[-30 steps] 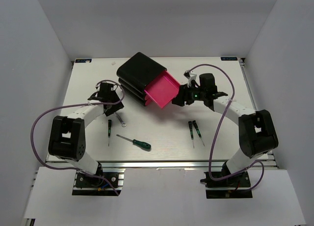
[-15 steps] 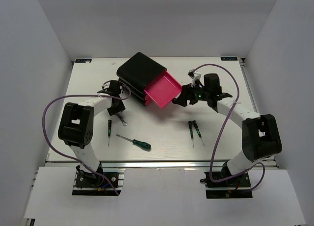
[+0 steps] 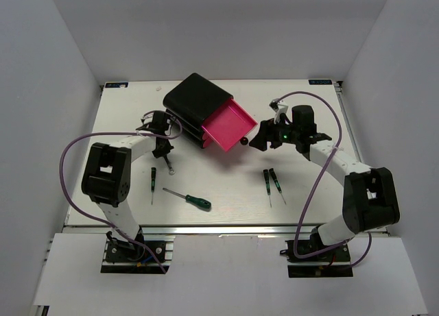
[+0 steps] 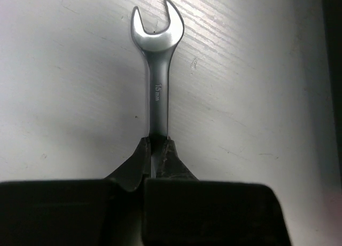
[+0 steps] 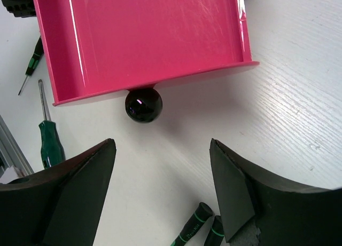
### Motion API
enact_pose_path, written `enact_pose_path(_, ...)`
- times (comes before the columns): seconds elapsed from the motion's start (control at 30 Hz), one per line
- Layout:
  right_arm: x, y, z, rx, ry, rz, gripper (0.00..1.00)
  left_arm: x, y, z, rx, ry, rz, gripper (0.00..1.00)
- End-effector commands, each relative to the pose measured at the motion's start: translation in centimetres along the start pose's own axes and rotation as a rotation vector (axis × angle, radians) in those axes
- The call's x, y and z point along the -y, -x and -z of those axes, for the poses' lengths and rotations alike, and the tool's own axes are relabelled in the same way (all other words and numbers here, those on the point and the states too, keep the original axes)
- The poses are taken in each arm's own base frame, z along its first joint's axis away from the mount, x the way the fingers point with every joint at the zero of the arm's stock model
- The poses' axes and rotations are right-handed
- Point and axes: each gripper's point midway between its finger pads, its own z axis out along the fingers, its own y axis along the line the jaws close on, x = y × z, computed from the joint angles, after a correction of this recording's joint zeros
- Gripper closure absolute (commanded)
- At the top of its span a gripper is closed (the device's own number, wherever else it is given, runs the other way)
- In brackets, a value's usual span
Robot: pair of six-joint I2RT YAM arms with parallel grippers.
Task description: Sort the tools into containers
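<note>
only the wrist view shows left fingers pinching the wrench.

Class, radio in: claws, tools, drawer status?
Left claw shut on wrench. Right claw open, clear of knob. Pink drawer pulled out, empty. Nothing in the way.

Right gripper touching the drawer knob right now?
Apart. Right wrist view: the right gripper stands open, and a clear gap shows between the knob and both fingers.
</note>
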Motion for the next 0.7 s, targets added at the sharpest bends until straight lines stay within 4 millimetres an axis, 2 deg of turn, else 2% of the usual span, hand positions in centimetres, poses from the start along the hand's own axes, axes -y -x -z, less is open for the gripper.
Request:
enact_pose_path(0.0, -0.6, 1.1, 0.9, 0.040, 0.010, 0.035, 0.24, -1.2, -3.8, -0.8, -0.109, 0.013, -0.028, 1.00)
enact_pose_path(0.1, -0.7, 1.1, 1.1, 0.043, 0.010, 0.038, 0.24, -0.8, -3.2, 0.2, -0.095, -0.016, -0.028, 1.00)
enact_pose_path(0.27, -0.9, 1.2, 1.3, 0.053, 0.014, 0.043, 0.24, 0.3, -1.3, 3.3, -0.040, -0.101, -0.006, 1.00)
enact_pose_path(0.47, -0.9, 0.9, 1.3, 0.053, 0.016, 0.037, 0.24, 0.7, -1.0, 6.0, -0.020, -0.177, 0.017, 1.00)
enact_pose_path(0.63, -0.9, 0.9, 1.1, 0.053, 0.018, 0.038, 0.24, 0.5, -1.7, 5.9, -0.029, -0.187, 0.022, 1.00)
enact_pose_path(0.67, -0.8, 0.8, 1.1, 0.050, 0.017, 0.037, 0.24, 0.6, -1.9, 5.8, -0.032, -0.196, 0.023, 0.95)
